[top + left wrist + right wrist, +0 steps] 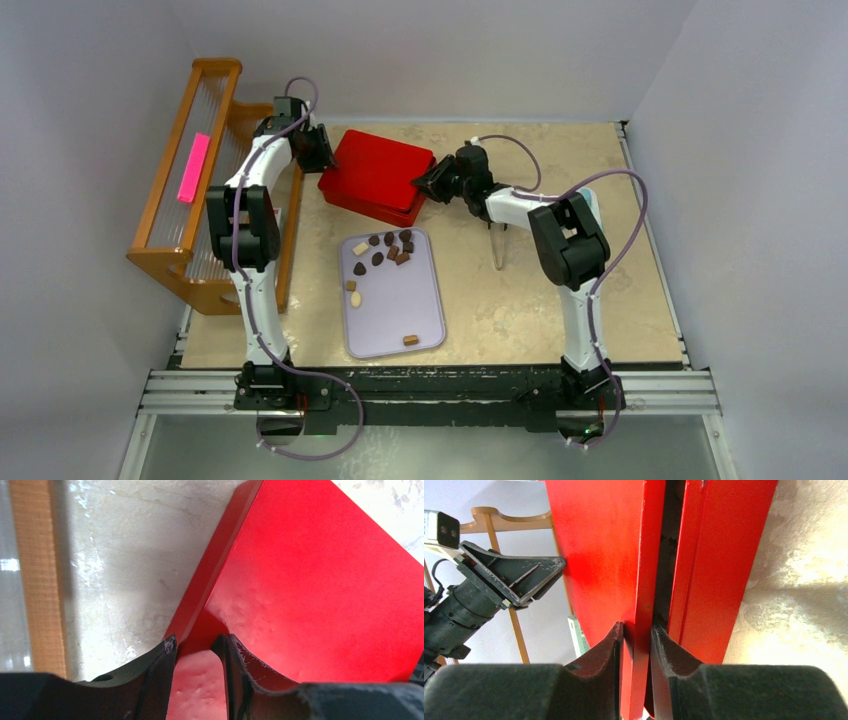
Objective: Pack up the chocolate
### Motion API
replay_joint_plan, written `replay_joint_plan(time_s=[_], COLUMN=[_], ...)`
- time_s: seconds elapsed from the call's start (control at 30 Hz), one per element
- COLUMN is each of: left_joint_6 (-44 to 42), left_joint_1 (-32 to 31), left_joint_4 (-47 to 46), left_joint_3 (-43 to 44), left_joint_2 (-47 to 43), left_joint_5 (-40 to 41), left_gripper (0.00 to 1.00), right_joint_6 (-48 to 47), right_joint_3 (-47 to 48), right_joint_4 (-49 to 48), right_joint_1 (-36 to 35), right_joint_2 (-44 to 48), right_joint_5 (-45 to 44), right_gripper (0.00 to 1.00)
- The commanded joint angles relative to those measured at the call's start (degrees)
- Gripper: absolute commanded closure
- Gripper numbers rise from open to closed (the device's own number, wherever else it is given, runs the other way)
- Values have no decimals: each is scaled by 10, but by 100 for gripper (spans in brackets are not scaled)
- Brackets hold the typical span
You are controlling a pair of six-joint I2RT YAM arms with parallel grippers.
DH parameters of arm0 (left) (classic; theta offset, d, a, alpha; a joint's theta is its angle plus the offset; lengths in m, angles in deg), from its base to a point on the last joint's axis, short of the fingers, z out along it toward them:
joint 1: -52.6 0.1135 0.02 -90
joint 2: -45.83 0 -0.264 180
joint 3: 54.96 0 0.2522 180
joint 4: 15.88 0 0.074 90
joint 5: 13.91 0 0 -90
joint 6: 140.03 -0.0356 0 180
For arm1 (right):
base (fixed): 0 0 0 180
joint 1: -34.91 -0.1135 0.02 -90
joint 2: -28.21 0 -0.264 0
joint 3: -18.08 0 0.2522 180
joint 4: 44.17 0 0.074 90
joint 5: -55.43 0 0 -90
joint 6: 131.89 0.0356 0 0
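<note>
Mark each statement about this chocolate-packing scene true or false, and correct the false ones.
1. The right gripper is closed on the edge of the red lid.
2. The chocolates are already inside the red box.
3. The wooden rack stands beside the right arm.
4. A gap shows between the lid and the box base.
1. True. The right gripper pinches the edge of the red lid.
2. False. The chocolates lie on the lavender tray, in front of the box.
3. False. The wooden rack stands beside the left arm.
4. True. The right wrist view shows a dark gap between the lid and the box base.
</note>
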Motion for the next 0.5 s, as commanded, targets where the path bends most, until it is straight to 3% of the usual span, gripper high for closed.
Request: replay_joint_plan(time_s=[0.0,0.17,0.47], left_joint_6=[-2,-4,-1], left_joint_1=[-4,-4,-4], left_joint_4=[-3,-19,-51], left_joint_3=[-6,-14,-22], left_joint_2=[-29,-34,-29], left_joint_5=[-46,-74,-115], left_gripper=[61,57,60], right_joint_6=[-19,-20,-19], right_joint_3=[-17,-26,-47], right_joint_4=[-19,-30,-29], right_joint_1=[5,7,7], right_joint_2=[38,41,44], right_joint_5=[9,10,-17], right_gripper=[80,81,80])
